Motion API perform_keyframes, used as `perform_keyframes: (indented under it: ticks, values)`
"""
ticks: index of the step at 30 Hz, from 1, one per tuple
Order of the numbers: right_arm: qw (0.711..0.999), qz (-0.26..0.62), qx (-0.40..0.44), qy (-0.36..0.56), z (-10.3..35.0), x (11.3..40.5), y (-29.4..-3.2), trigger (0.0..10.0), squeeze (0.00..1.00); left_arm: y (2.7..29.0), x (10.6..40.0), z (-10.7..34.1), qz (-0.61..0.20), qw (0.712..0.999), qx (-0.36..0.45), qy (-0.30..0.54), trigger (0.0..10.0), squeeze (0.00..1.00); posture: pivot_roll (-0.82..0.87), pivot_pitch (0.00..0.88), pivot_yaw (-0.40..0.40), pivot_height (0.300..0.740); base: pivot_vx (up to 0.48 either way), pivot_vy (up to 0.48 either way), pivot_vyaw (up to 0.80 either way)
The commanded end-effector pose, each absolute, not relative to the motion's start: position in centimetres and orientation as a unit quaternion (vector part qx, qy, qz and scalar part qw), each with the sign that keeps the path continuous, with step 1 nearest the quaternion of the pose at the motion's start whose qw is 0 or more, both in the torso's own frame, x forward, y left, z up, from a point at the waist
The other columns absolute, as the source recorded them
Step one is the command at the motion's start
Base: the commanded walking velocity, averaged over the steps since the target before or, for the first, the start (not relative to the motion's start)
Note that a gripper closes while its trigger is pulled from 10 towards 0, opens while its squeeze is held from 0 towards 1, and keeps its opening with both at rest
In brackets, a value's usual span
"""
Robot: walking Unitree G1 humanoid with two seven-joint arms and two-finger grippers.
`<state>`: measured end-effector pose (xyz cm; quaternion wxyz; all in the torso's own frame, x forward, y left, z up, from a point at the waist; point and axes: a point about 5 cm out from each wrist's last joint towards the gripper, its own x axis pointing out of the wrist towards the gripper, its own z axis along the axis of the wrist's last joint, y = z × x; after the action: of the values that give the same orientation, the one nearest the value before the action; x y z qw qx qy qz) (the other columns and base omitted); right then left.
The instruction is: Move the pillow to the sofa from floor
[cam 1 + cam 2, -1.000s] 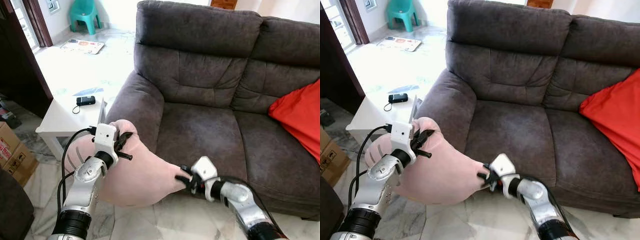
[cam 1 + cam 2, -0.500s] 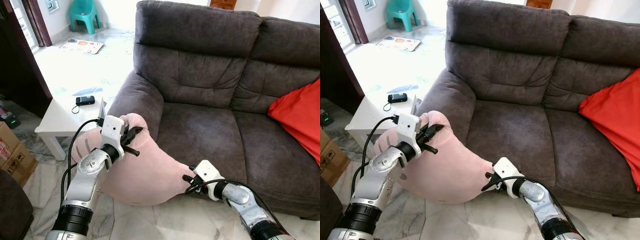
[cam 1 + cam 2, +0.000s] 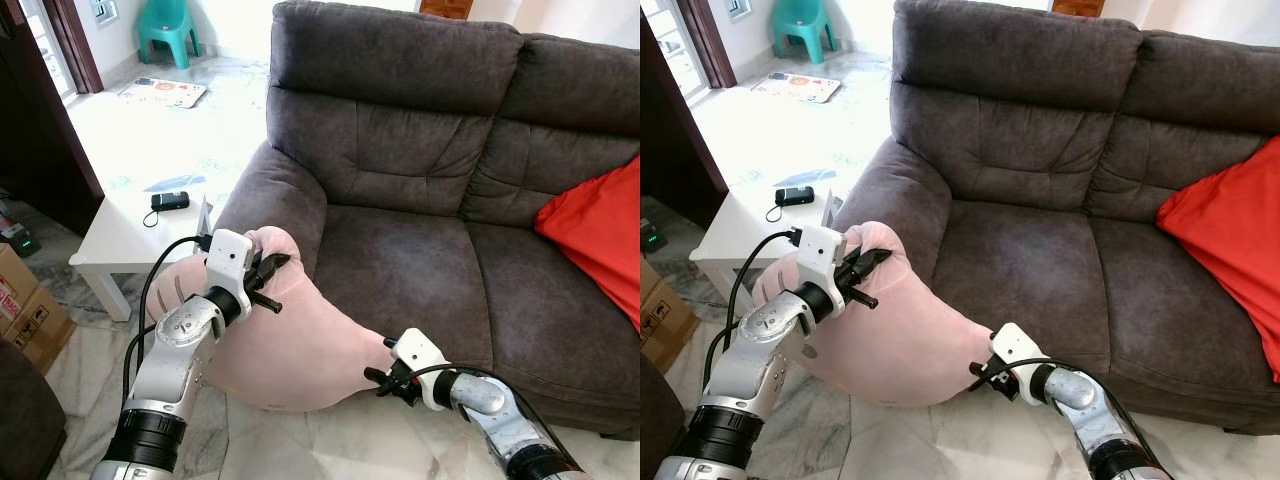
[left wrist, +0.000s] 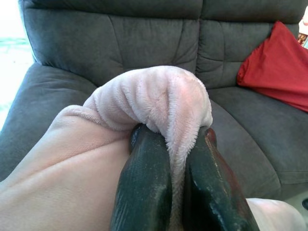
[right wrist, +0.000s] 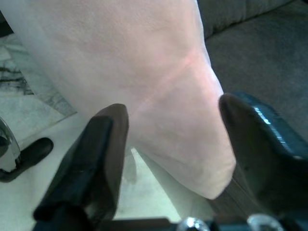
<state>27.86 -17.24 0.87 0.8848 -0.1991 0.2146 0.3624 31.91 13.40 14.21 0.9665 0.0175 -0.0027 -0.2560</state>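
before you, the sofa [image 3: 430, 250] seat lies beyond the pillow [image 3: 300, 350], which hangs off the floor against the armrest. your left gripper [image 3: 268, 280] is clenched on a fold of its top corner; your right gripper [image 5: 168, 144] is spread wide around the lower corner (gripping nothing). close the right first, then lift both together over the seat edge.

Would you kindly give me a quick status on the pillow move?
Left gripper shut on pink pillow. Right gripper open around its lower corner. Pillow off the floor, against the sofa front. Red cushion at seat's right end.
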Motion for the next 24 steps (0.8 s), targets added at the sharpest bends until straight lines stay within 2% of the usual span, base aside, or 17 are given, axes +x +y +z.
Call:
perform_keyframes:
  ticks: [1,6,11,17,18,24]
  values:
    - [0.883,0.355,-0.219,0.214,1.2,28.3,-17.9,10.0,1.00,12.3,32.0,17.2,-0.283,0.957,0.018,-0.067,10.0,0.00,0.12,0.000,-0.114,0.740,0.000,0.000,0.00]
    - [0.884,0.321,-0.242,0.239,0.7,28.1,-19.2,10.0,1.00,12.2,31.8,17.0,-0.286,0.956,0.017,-0.063,10.0,0.00,0.13,0.000,-0.116,0.740,0.000,0.000,0.00]
    - [0.886,0.308,-0.245,0.244,0.4,27.9,-19.4,10.0,1.00,12.2,31.8,17.0,-0.287,0.956,0.015,-0.062,10.0,0.00,0.13,0.000,-0.118,0.740,0.000,0.000,0.00]
    - [0.869,0.310,-0.268,0.276,-0.7,27.2,-19.6,10.0,1.00,12.1,31.7,17.3,-0.292,0.954,0.013,-0.064,10.0,0.00,0.13,0.000,-0.119,0.740,0.000,0.000,0.00]
    - [0.868,0.309,-0.268,0.281,-0.8,27.1,-19.6,10.0,0.00,12.1,31.7,17.4,-0.294,0.953,0.014,-0.065,10.0,0.00,0.14,0.000,-0.119,0.740,0.000,0.000,0.00]
    - [0.867,0.304,-0.274,0.286,-1.1,27.0,-19.5,10.0,0.00,11.8,31.5,17.8,-0.315,0.947,-0.002,-0.064,10.0,0.00,0.14,0.000,-0.119,0.740,0.000,0.000,0.00]
